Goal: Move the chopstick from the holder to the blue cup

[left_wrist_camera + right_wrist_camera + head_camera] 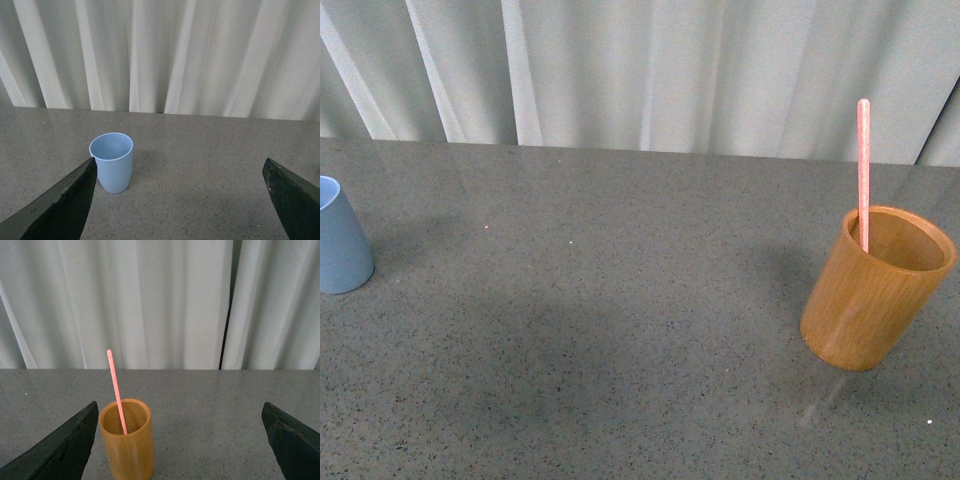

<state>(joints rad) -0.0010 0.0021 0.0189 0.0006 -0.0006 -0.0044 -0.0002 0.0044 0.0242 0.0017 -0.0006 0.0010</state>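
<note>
Chopstick [863,175] stands nearly upright inside the holder [870,300] on the right of the bench [620,300], its tall top clear for pinching, well apart from the blue cup [340,240] far left, while the left end effector [179,161] and right end effector [179,404] gape wide, empty.

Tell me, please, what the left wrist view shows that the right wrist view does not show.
Only the left wrist view shows the blue cup, standing upright. Only the right wrist view shows the wooden holder with the pink chopstick standing in it. Both show the grey table, the white curtain and an open gripper holding nothing: the left gripper and the right gripper.
</note>
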